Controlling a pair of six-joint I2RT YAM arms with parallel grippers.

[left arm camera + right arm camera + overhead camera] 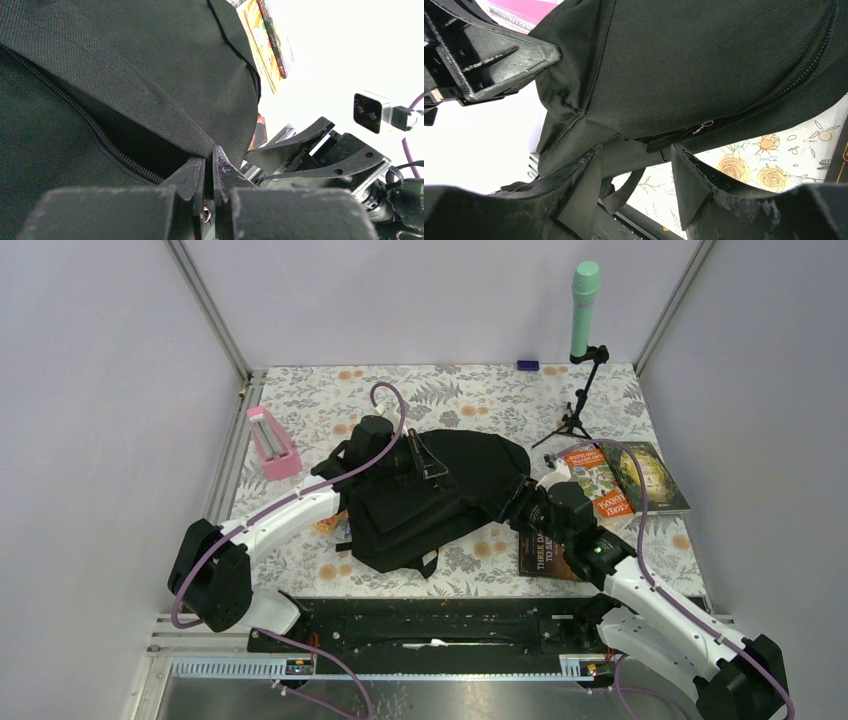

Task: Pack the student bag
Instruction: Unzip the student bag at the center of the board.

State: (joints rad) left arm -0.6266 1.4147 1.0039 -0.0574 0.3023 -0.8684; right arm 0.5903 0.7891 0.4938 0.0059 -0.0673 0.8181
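The student bag (440, 495) lay mid-table (330, 405), between your two arms. On its left side, your left gripper (210, 162) pinched a fold of the bag's black fabric beside the zip, jaws pressed together. At its right edge, your right gripper (634, 155) held its jaws spread about the lower hem, with books (625, 480) just beyond.

So: one bag (470, 465), three books (600, 490) over by the right gripper (518, 502), one pink pencil case, one green mic (584, 310), one blue block (527, 366).
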